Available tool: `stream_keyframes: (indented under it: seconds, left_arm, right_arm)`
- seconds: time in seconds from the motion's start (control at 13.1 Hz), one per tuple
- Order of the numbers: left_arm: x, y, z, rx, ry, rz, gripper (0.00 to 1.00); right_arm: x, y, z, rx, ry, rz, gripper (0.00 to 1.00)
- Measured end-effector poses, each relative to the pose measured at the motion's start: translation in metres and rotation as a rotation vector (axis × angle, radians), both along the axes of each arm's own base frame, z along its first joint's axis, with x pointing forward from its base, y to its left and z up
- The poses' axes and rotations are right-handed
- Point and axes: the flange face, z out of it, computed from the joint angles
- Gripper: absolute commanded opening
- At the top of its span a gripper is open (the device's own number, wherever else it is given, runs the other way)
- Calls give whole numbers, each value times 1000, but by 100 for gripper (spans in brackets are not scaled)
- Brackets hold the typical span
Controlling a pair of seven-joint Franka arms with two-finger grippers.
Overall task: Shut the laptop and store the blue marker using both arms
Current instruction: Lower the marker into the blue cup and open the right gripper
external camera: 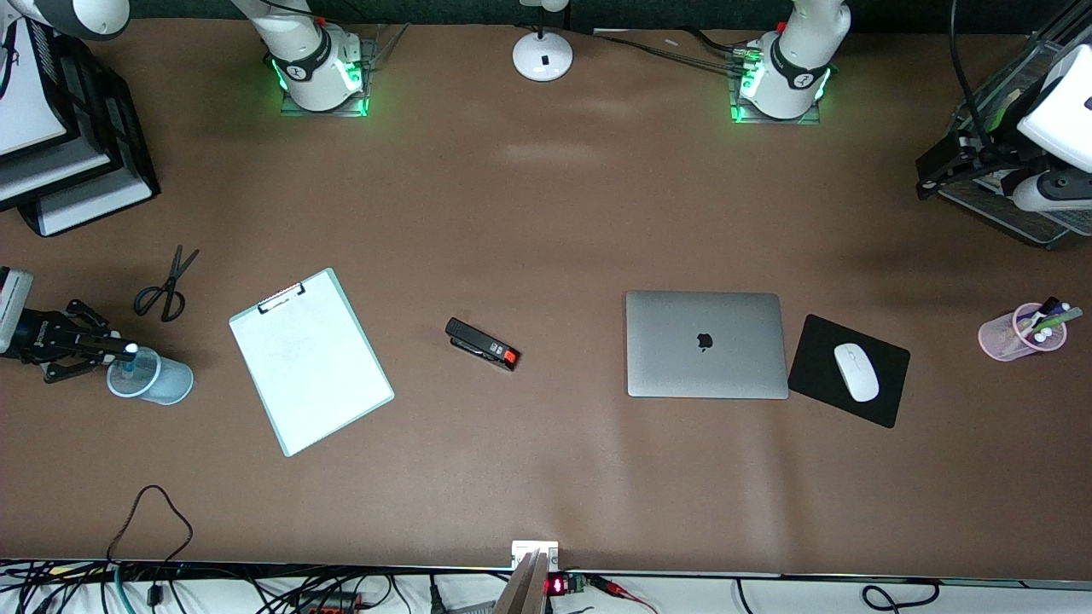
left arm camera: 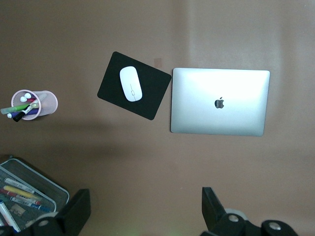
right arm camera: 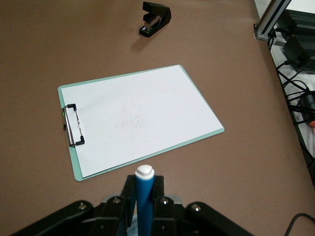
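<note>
Gripping blue marker (right arm camera: 144, 199) over pale cup (external camera: 150, 377), right gripper (external camera: 111, 348); left gripper (left arm camera: 146, 212) fingers released.

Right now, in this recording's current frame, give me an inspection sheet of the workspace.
Surface: brown table, bare in the middle.
Job's things: laptop closed, beside the mouse pad; blue marker upright in the right gripper, over the pale blue cup.
Clutter: clipboard, stapler, scissors, mouse, pink pen cup.
Grippers: right shut on the marker; left gripper open, raised, waiting.
Cables: loop at the table's near edge.
Surroundings: stacked trays.
</note>
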Motion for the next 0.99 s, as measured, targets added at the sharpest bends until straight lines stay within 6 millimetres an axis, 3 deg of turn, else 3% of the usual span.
stream_keyframes:
  seconds: [0.76,0.99]
  left_arm:
    - [-2,-3,-9,-7,1,-30,100]
    - [-11,6,-14,-21,-4,-37,100]
  right_arm:
    - [-4,-8,-20,12,-16,31,0]
    - [-5,-7,-36,28,0,24,0]
